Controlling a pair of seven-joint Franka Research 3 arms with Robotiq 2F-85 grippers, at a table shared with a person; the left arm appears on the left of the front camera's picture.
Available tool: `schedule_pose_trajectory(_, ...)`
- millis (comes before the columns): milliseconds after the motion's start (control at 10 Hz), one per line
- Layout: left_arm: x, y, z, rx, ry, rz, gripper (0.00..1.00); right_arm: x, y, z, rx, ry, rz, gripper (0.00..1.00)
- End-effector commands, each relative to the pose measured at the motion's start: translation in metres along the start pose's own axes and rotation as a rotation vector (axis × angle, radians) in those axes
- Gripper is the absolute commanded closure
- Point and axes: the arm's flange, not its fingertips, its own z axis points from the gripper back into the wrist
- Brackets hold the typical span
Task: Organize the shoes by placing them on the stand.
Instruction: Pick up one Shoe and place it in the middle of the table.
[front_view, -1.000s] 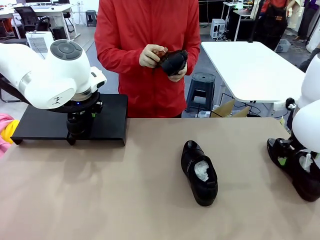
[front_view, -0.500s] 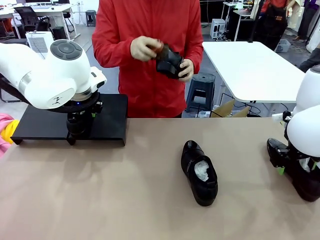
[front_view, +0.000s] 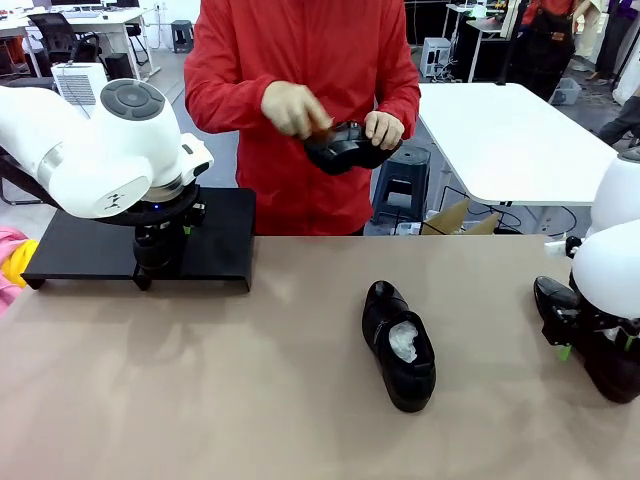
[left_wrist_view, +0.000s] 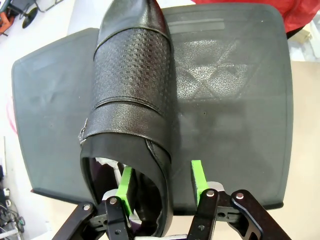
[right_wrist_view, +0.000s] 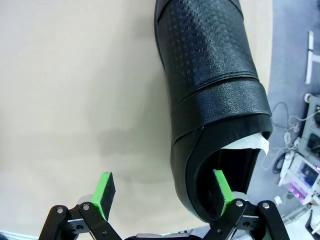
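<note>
Now, your left gripper (left_wrist_view: 161, 167) had its fingers (left_wrist_view: 198, 175) partway apart and astride the side wall of the first shoe (left_wrist_view: 132, 75). One green pad sat inside the opening and the other outside it. A sliver of the surface below showed between that outer pad and the leather, so I could not tell whether you were actually clamping the wall. From the fingers the first shoe ran straight away, toe farthest, over the stand (left_wrist_view: 240, 100), which spread out beneath and to both sides of the pads; whether the sole touched it I could not tell. Your right gripper (right_wrist_view: 161, 174) had its jaws spread wide and gripped nothing. One pad (right_wrist_view: 221, 192) was down in the heel opening of the second shoe (right_wrist_view: 210, 60), the other was out over the bare table (right_wrist_view: 60, 75), and the shoe's side wall stood between them. White paper (right_wrist_view: 252, 144) poked out of the opening just past the inner pad, and the toe pointed away from the fingertips. Well apart from both pairs of fingers, roughly between them, the third shoe (front_view: 400, 345) lay on the table with white paper in it. Farthest out, beyond the table's far edge, a person (front_view: 290, 40) in a red top held the fourth shoe (front_view: 345, 148) in one hand (front_view: 295, 108) and a brown brush in the other.
</note>
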Motion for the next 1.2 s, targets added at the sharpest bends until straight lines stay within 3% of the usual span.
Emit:
schedule_pose_trajectory(0, 0.001, 0.003, 0.001, 0.001, -0.003, -0.008, 0.43, -0.037, -0.011, -0.026, 0.024, -0.006, 0.028, 0.00)
schedule_pose_trajectory(300, 0.001, 0.003, 0.001, 0.001, -0.003, -0.008, 0.43, -0.027, -0.017, -0.020, 0.079, -0.022, 0.093, 0.04)
schedule_pose_trajectory(400, 0.001, 0.003, 0.001, 0.001, -0.003, -0.008, 0.43, -0.027, -0.015, -0.020, 0.082, -0.022, 0.108, 0.16)
schedule_pose_trajectory(800, 0.001, 0.003, 0.001, 0.001, -0.003, -0.008, 0.43, -0.027, -0.014, -0.022, 0.105, -0.034, 0.119, 0.95)
schedule_pose_trajectory(900, 0.001, 0.003, 0.001, 0.001, -0.003, -0.008, 0.43, -0.026, -0.016, -0.023, 0.110, -0.037, 0.114, 1.00)
schedule_pose_trajectory(1100, 0.001, 0.003, 0.001, 0.001, -0.003, -0.008, 0.43, -0.025, -0.018, -0.024, 0.115, -0.041, 0.107, 1.00)
